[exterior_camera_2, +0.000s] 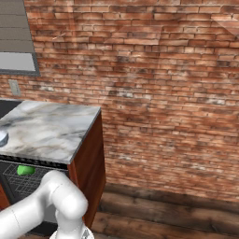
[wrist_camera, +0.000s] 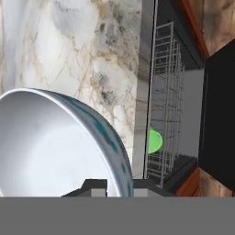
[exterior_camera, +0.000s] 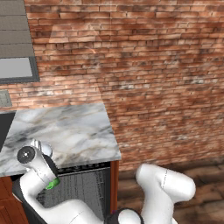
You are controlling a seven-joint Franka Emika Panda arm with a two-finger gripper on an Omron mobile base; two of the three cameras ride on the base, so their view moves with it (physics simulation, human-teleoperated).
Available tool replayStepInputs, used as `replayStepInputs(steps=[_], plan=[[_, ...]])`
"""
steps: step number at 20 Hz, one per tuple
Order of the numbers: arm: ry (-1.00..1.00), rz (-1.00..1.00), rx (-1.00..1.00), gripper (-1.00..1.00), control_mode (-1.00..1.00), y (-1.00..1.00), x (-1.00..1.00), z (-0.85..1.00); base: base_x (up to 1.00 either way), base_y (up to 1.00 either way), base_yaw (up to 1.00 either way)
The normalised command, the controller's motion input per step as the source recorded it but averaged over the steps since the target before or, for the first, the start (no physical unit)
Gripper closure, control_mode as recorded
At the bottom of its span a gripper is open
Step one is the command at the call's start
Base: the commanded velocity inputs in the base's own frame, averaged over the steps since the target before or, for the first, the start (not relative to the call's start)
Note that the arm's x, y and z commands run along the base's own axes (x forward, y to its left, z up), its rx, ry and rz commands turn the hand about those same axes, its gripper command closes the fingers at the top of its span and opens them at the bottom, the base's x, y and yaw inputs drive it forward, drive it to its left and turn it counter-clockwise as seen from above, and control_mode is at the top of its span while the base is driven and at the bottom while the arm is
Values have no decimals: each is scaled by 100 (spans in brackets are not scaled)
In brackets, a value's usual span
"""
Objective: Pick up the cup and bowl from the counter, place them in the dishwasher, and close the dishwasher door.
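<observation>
The small round, glossy, pale bluish-white bowl [wrist_camera: 55,142] is seen close up in the hand view, its rim passing between the two dark fingertips of the gripper [wrist_camera: 120,186]; the jaws are nearly closed and are judged to be pinching the bowl's thin wall at the rim. The bowl is held over the grey-and-white veined marble counter [exterior_camera: 74,127], near the counter's front edge. Below that edge the black-fronted dishwasher [exterior_camera: 83,186] stands open, and the small bright green cup [wrist_camera: 155,141] already sits in its grey wire rack [wrist_camera: 165,96].

The bowl is judged to be light, stiff and breakable, with a slick glaze. A rim pinch lets it swing or slip, so it is best carried slowly and kept level.
</observation>
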Motion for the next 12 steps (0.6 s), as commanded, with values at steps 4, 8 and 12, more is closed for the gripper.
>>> replayStepInputs(steps=[4,8,12], plan=[[0,-4,5,100,-100,0,-43,-2,0,0,0],[0,-4,6,100,-100,0,-49,-1,0,0,0],[0,-3,6,100,-100,0,-52,-11,0,0,0]])
